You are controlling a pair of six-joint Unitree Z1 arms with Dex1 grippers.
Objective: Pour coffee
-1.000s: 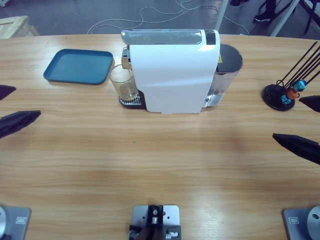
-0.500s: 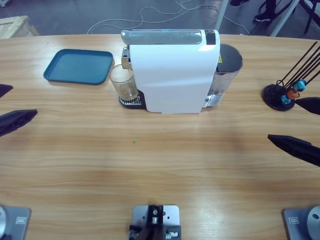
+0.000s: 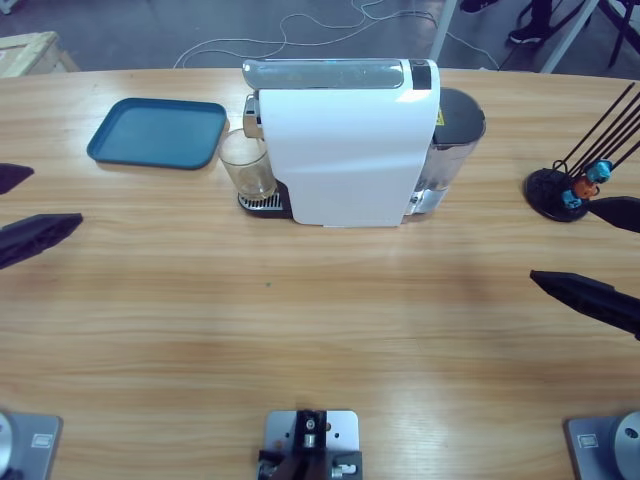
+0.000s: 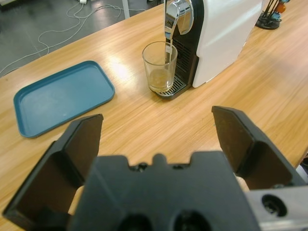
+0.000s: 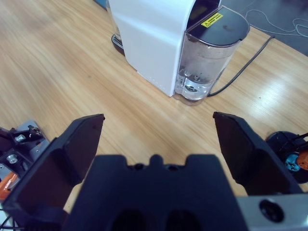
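Both tools creeping inward, coffee waiting under the spout

Nearest me, the left tool (image 4: pixel 156 132) and right tool (image 5: pixel 156 132) hang jaws apart, holding nothing. Over the last second each has edged slightly inward above the tabletop (image 3: pixel 320 330). Beyond, the coffee (image 4: pixel 160 79) lies shallow in the glass tumbler (image 4: pixel 160 66) under the machine (image 3: pixel 345 150); I judge reaching barely begun.

1. A yellow warning sticker (image 5: pixel 211 19) with a triangle sign sits on the dark lid of the water tank (image 5: pixel 207 57), at the back of the coffee machine (image 5: pixel 149 33).
2. Its small print cannot be read.
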